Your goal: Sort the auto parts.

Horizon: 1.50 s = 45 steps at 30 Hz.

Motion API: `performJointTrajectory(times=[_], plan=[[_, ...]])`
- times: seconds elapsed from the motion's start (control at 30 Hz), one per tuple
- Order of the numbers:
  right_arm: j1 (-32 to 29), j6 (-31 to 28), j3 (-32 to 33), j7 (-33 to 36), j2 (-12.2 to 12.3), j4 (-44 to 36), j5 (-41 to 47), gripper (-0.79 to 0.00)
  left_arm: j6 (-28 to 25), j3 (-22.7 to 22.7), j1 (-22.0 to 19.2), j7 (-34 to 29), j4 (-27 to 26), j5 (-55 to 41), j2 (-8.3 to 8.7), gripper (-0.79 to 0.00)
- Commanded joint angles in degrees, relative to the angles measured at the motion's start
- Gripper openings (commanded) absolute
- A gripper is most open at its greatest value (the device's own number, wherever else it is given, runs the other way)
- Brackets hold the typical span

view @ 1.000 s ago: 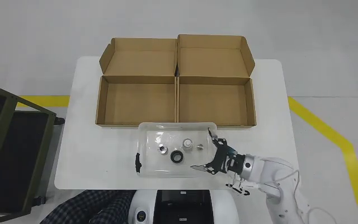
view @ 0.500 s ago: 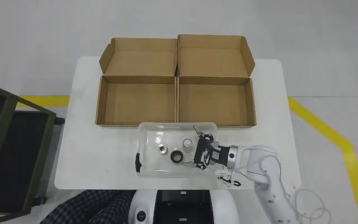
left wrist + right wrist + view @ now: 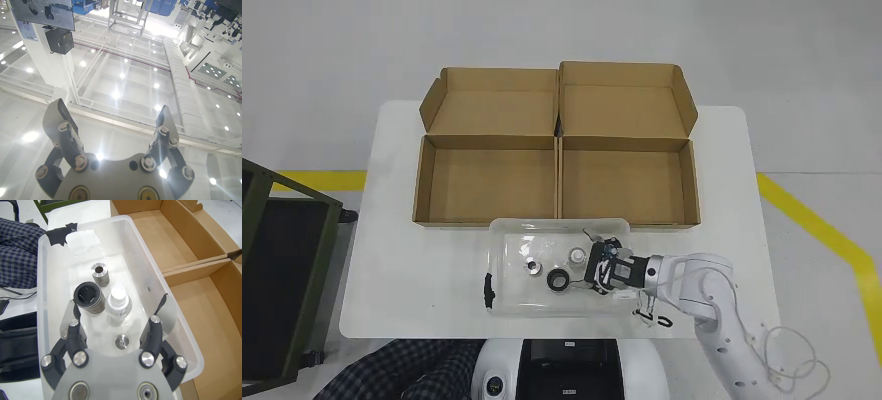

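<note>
**Sorting station, bin still full.** The white table (image 3: 402,200) carries the left cardboard box (image 3: 487,185) and the right cardboard box (image 3: 622,185). They stand side by side with lids folded back and bare floors. We read them as the sorting destinations, opened so that parts can be dropped straight in.

Just in front of them, nearer the robot, stands the clear plastic bin (image 3: 510,290). It holds all four parts, so we judge that sorting has not yet begun.

The right gripper (image 3: 119,302) hovers above the bin with its jaws spread wide, gripping nothing and straddling the parts, presumably to select one. The left gripper (image 3: 112,105), likewise wide apart and empty, points at the ceiling, and we take it as parked clear of the work.

Parts, in descending size:
- a dark sleeve (image 3: 88,299) with a black bore, standing upright
- a white-capped fitting (image 3: 118,303) just beside the sleeve
- a steel bushing (image 3: 99,274) with a central hole, just beyond those two
- a small metal stud (image 3: 122,341), nearest the right gripper's palm
</note>
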Motion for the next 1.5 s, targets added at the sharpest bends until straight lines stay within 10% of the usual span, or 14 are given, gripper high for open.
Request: performJointTrajectory(times=[0.0,0.37,0.7,0.97,1.47], plan=[[0.3,0.03,-0.32,0.46,0.11,0.37,0.02,-0.166,0.0,0.0,0.0,0.0,0.0,0.0,0.0,0.0],[1.89,0.85,-1.18,0.74,0.77,2.11,1.11,-0.397,0.0,0.0,0.0,0.0,0.0,0.0,0.0,0.0],[2.86,1.82,-2.5,0.33,1.25,3.01,1.91,-0.446,0.0,0.0,0.0,0.0,0.0,0.0,0.0,0.0],[3.73,2.4,-3.27,0.04,1.65,2.65,1.96,-0.785,0.0,0.0,0.0,0.0,0.0,0.0,0.0,0.0],[2.56,1.3,-1.65,-5.06,2.84,-4.27,4.39,-0.785,0.0,0.0,0.0,0.0,0.0,0.0,0.0,0.0]])
